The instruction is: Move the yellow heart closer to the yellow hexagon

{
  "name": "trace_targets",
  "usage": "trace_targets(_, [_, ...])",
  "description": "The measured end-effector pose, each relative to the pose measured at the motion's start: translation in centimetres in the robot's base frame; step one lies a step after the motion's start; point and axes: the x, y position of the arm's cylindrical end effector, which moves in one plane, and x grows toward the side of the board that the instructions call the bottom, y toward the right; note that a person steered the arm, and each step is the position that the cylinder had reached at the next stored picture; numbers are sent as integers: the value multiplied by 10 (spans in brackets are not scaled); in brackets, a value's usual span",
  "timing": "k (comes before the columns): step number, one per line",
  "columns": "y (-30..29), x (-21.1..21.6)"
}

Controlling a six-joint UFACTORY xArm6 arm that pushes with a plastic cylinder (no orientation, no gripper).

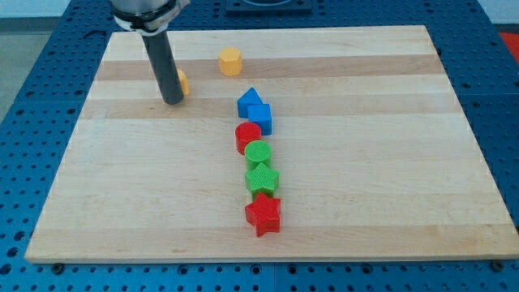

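Note:
The yellow hexagon [230, 61] sits near the view's top, left of centre. The yellow heart [183, 82] lies to its left and slightly lower, mostly hidden behind the dark rod. My tip [172, 101] rests on the board just at the heart's left side, touching or nearly touching it. A gap of about one block's width separates the heart from the hexagon.
A line of blocks runs down the middle: a blue triangle [250, 100], a blue cube [261, 118], a red block [247, 136], a green cylinder [258, 153], a green block [262, 178] and a red star [263, 214]. The wooden board [389, 162] lies on a blue perforated table.

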Motion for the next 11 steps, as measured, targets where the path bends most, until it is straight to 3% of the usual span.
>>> trace_targets(4, [23,-33])
trace_targets(6, [-66,-14])
trace_targets(7, [-75,-34])
trace_targets(10, [36,-61])
trace_targets(11, [41,-60])
